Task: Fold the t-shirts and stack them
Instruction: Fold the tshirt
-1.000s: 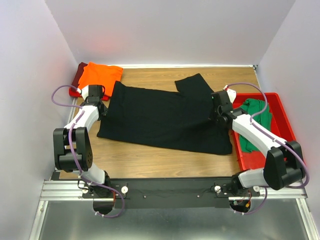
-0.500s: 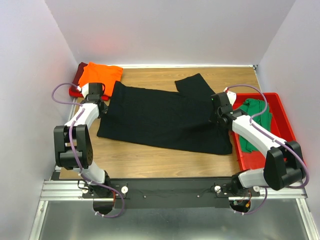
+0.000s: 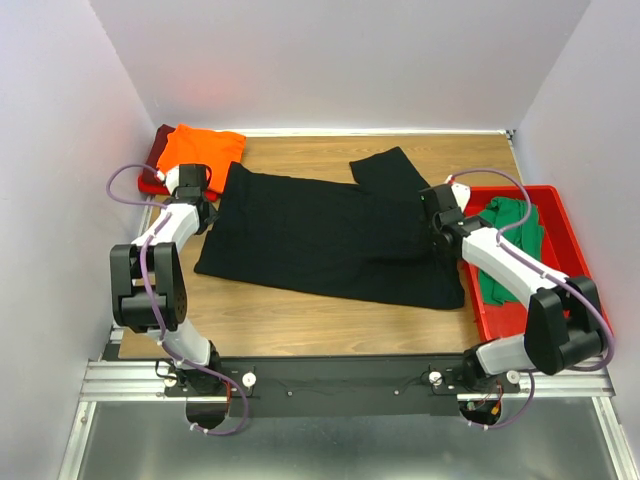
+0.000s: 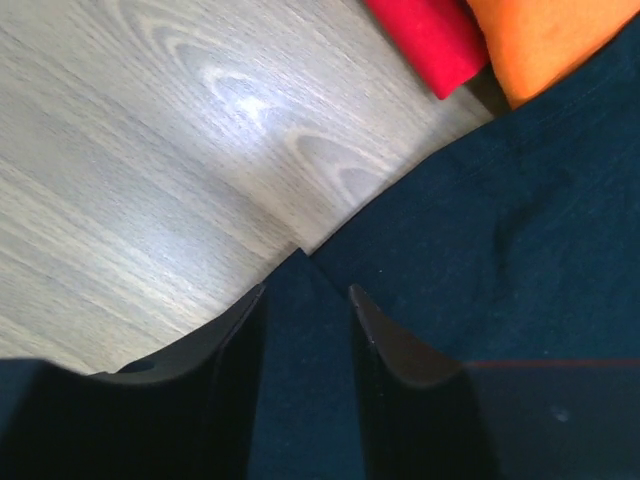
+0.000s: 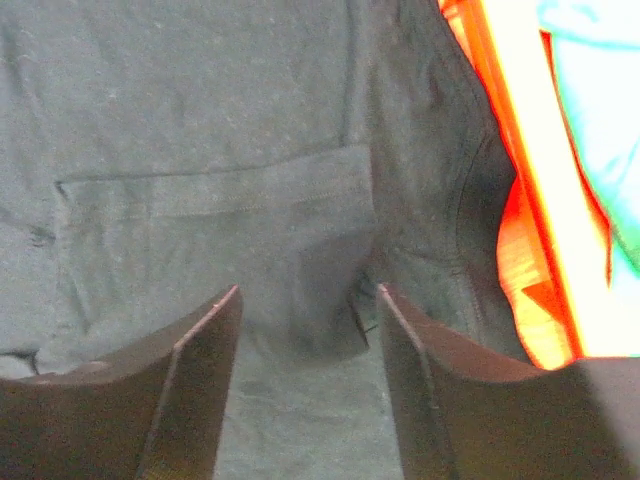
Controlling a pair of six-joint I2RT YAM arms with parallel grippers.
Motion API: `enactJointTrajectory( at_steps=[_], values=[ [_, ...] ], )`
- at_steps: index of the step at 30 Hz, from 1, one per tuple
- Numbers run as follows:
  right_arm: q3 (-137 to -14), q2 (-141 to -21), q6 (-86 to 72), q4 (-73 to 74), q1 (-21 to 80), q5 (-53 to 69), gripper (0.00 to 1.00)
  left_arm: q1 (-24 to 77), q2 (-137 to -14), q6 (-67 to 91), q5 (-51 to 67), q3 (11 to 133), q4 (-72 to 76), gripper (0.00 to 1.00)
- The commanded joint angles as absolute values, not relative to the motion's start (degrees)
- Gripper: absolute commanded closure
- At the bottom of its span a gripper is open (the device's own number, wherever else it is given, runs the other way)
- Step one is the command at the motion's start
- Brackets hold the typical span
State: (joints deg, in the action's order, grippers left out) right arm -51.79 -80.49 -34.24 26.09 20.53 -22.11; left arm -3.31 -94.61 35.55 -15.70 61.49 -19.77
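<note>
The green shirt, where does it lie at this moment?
In the top view, the green shirt lies inside the red bin on the right side of the table, just right of the spread black shirt.

- Black t-shirt (image 3: 330, 235): spread open and nearly flat across the middle of the bench (image 3: 300, 315), with one sleeve sticking out toward the back wall.
- Orange t-shirt (image 3: 200, 150): folded, in the far left corner.
- Dark red t-shirt (image 3: 160, 148): under the orange one, showing along its left edge.
- Green t-shirt (image 3: 510, 245): crumpled in the red bin (image 3: 497, 318) at the right.
</note>
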Motion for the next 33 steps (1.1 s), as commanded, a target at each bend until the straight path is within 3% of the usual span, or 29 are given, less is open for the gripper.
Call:
enactJointTrajectory(
  at_steps=[1, 9, 17, 33],
  values=[
    [-55.28, -79.72, -31.82, 26.72, 20.39, -22.59, 0.32, -3.52, -91.06, 34.54, -14.60, 61.53, -19.34, 0.53],
    [-58.97, -83.31, -31.55, 27.51, 28.54, -19.43, 0.30, 3.42, -86.93, 36.47, -10.37, 57.84, -19.16, 0.57],
    [-58.10, -88.42, -33.92, 27.42, 36.73, -15.83, 0.32, 9.83, -85.26, 46.04, -7.82, 48.10, -16.97, 0.71],
    [-47.90, -90.35, -39.37, 26.19, 43.59, -14.33, 0.34, 10.81, -88.33, 50.19, -7.91, 37.80, -15.73, 0.73]
  ],
)
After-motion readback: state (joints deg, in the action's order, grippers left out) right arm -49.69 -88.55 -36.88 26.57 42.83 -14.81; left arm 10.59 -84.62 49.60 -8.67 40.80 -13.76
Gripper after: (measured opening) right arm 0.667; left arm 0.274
